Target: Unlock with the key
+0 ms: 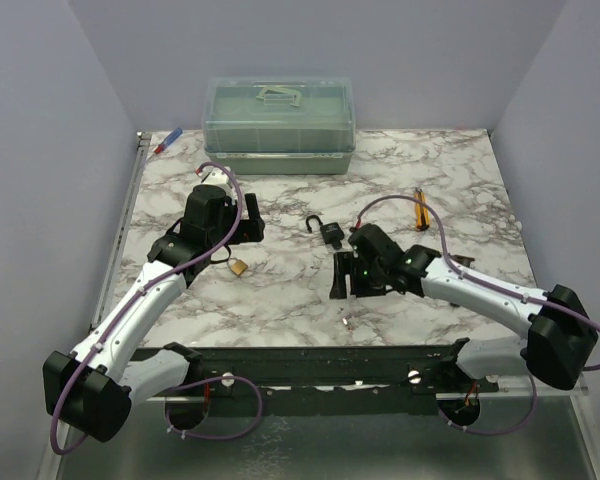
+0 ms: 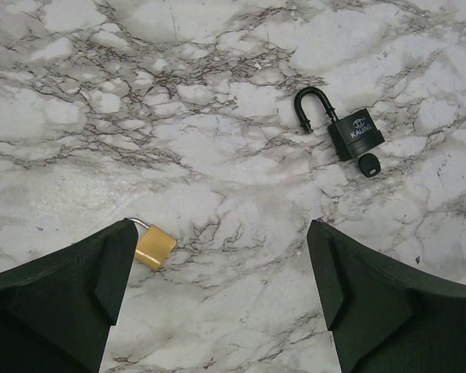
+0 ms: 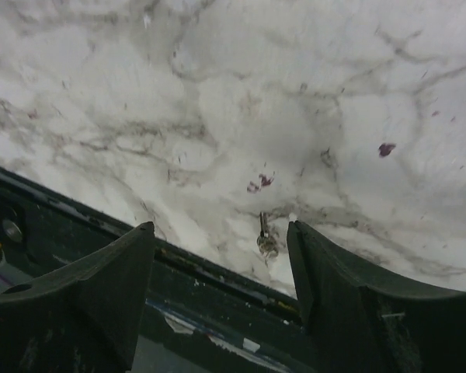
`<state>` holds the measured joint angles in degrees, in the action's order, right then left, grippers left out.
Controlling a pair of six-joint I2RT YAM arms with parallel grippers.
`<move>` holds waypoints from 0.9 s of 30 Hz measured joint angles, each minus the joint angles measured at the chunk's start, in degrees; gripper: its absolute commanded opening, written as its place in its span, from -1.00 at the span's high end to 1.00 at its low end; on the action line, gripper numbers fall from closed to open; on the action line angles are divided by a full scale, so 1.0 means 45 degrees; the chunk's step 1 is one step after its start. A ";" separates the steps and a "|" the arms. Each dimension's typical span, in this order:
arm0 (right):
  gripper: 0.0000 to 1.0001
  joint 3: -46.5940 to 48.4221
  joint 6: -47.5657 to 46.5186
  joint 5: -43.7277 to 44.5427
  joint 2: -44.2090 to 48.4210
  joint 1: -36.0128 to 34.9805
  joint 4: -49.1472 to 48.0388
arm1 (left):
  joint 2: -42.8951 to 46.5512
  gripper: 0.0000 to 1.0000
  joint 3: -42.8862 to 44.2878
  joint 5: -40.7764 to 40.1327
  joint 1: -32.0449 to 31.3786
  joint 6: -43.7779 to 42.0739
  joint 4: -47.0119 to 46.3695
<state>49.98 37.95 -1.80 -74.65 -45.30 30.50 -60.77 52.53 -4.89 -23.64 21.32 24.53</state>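
White-and-grey marble tabletop (image 1: 280, 300) fills the scene, and at the far edge sits a translucent green plastic box (image 1: 278, 125), lid on. Far left corner, a red-and-blue pen (image 1: 168, 141) lies by the table edge. Left of centre, a small brass padlock (image 2: 154, 247) lies flat. Well apart from it, mid-table, lies a black padlock (image 2: 356, 136), its looped shackle swung open. Over on the right lies a slim amber stick (image 1: 419, 208). Near the front black rail (image 1: 320, 362), a tiny silvery metal piece (image 3: 265, 237) lies among dark-red specks (image 3: 386, 148).
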 measured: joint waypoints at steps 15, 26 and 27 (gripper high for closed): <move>-0.22 -0.0821 0.2244 0.1263 -0.0976 -0.3191 0.1263 | 0.0000 -0.97 0.0000 0.0078 0.0005 0.0000 0.0000; 0.06 -0.0821 0.2472 0.2365 -0.1826 -0.3609 0.1433 | -0.0029 -0.97 0.0000 0.0083 0.0005 0.0000 0.0000; 0.07 -0.0826 0.2467 0.2443 -0.1899 -0.3614 0.1433 | -0.0044 -0.97 0.0000 0.0083 0.0005 0.0000 0.0000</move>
<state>46.26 49.06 9.19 -83.20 -61.56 36.95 -60.97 52.53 -4.51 -23.62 21.32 24.53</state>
